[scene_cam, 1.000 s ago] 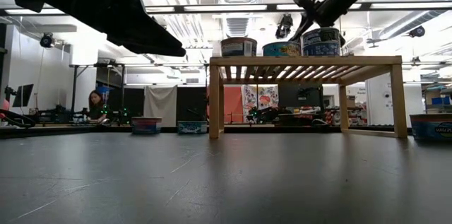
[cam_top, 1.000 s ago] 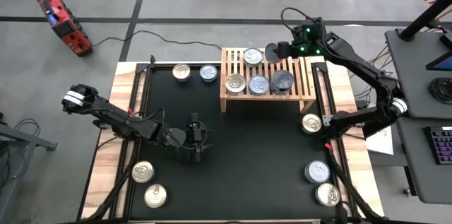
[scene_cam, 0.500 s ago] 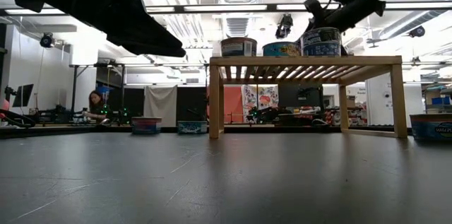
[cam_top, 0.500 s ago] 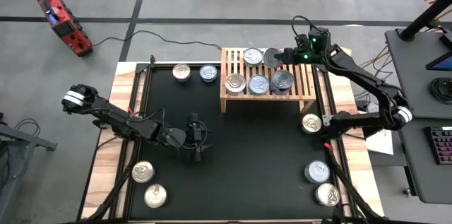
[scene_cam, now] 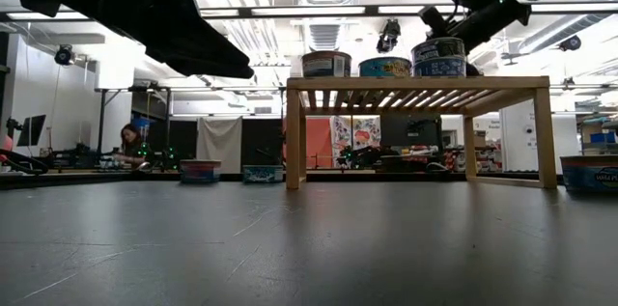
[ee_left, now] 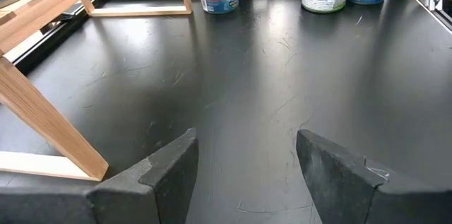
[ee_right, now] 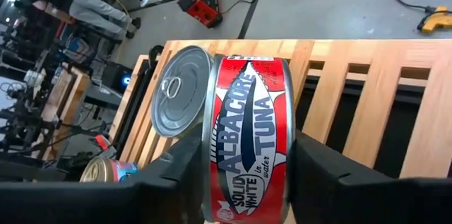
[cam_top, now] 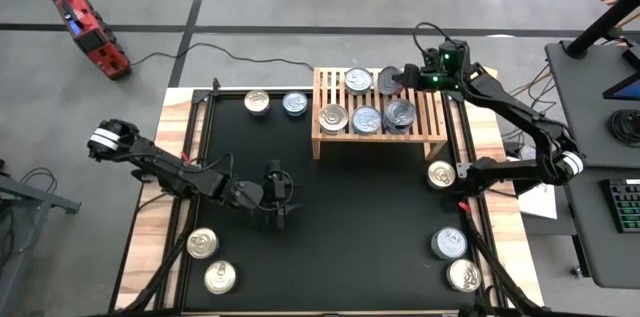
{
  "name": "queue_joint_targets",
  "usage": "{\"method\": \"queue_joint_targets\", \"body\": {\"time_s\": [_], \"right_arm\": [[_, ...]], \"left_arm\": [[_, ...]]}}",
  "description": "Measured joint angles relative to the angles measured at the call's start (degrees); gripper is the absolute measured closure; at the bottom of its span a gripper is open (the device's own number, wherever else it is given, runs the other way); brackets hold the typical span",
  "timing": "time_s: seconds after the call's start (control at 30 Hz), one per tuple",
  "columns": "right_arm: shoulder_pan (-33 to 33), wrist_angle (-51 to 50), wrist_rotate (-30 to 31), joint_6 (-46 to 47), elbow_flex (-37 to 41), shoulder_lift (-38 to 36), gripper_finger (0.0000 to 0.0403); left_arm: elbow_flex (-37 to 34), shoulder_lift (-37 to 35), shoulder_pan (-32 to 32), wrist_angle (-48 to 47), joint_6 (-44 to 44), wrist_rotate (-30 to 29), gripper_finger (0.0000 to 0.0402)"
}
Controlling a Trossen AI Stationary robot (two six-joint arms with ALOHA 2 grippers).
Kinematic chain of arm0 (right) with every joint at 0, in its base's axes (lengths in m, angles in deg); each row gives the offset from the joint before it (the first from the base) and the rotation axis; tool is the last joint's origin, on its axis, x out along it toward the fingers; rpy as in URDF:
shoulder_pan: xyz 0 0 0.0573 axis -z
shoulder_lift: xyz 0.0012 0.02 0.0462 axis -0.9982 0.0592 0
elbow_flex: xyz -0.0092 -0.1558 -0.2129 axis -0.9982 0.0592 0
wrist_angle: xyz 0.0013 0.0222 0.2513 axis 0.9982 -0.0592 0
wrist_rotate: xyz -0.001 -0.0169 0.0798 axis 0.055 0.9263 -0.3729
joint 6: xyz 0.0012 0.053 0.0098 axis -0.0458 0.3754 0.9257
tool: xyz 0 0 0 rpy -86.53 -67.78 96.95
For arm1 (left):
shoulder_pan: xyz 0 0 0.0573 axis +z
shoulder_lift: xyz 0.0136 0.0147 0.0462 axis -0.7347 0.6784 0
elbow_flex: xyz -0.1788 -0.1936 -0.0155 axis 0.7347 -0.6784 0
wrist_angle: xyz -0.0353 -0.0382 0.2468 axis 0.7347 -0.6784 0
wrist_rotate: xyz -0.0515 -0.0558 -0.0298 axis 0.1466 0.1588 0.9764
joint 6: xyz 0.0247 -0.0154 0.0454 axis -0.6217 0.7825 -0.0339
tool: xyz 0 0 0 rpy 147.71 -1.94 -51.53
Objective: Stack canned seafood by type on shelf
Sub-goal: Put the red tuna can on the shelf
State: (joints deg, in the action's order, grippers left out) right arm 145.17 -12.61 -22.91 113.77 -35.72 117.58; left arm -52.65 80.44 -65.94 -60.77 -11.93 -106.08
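Note:
My right gripper (cam_top: 393, 80) (ee_right: 247, 150) is over the far right part of the light-wood shelf (cam_top: 432, 107) and is shut on a red-labelled tuna can (ee_right: 247, 121) (cam_top: 386, 79). One can (cam_top: 358, 79) stands on the shelf's far row and four (cam_top: 333, 117) (cam_top: 365, 119) (cam_top: 400, 114) stand upright on its near row, two of them stacked. My left gripper (cam_top: 278, 202) (ee_left: 244, 153) waits open, low over the middle of the black mat. Whether the held can touches the slats is hidden. My right gripper pinches the red tuna can across its two flat ends, with one finger (ee_right: 180, 171) at the lid side (ee_right: 180, 90) and the other at the base side. It comes from the table's right, slanting down. The red side label (ee_right: 244, 132) faces the wrist camera above the slats.
Loose cans stand on the mat: two by the far edge (cam_top: 257, 102) (cam_top: 295, 103), two at the near left (cam_top: 202, 244) (cam_top: 220, 277), three along the right (cam_top: 441, 174) (cam_top: 449, 243) (cam_top: 463, 275). The shelf's leg (ee_left: 42, 125) is close to my left gripper. A person (scene_cam: 128, 142) sits far behind.
My right gripper, still shut on the red can, has shifted a little toward the table's right and near edges over the shelf's far slats, and its wrist has swung about slightly.

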Motion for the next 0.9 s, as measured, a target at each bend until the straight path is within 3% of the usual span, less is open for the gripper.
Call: {"method": "queue_joint_targets", "body": {"time_s": [0.13,0.3,0.9], "right_arm": [[0.0,-0.44,-0.01,1.05,0.0,0.02,0.0183],[0.0,-0.51,-0.02,1.7,-0.02,0.02,0.0156],[-0.02,-16.28,0.34,-0.21,-8.04,0.0,0.0156]], "left_arm": [[0.0,0.0,0.02,0.0,0.0,0.02,0.018],[0.0,0.0,0.02,0.0,0.0,0.02,0.018],[0.0,0.0,0.0,0.0,0.63,0.11,0.018]]}}
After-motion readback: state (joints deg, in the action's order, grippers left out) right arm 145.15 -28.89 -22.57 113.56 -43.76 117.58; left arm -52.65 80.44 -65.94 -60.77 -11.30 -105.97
